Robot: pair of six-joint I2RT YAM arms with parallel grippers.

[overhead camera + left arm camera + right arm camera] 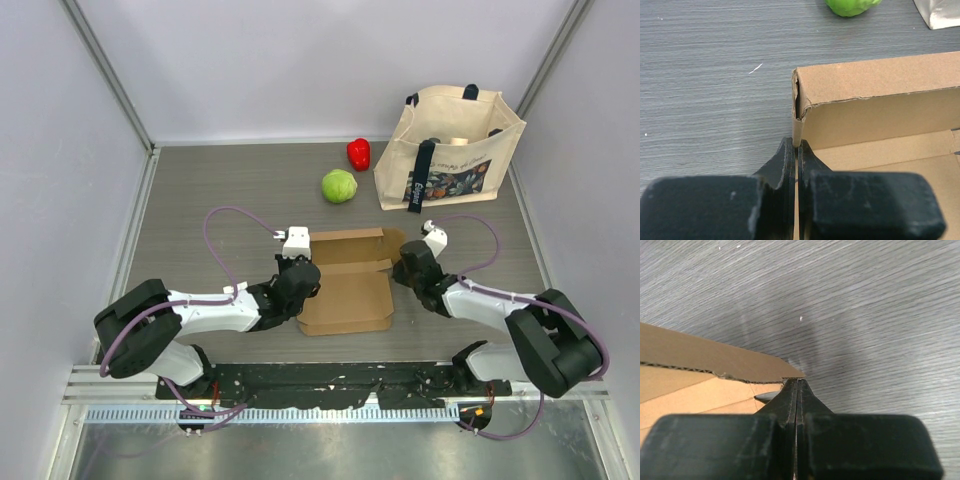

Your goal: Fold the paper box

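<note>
Left hand (pixel 797 145) clamped on left wall of paper box (pixel 345 295); right hand (pixel 798 382) pressed together at right flap corner.

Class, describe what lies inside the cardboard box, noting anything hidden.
Inside the paper box only bare cardboard floor and walls show; no item is visible. The left gripper, clamped on its edge, and right gripper, shut beside the right flap, hide what lies beneath.

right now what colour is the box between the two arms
The paper box is plain brown cardboard; best seen in the left wrist view.
</note>
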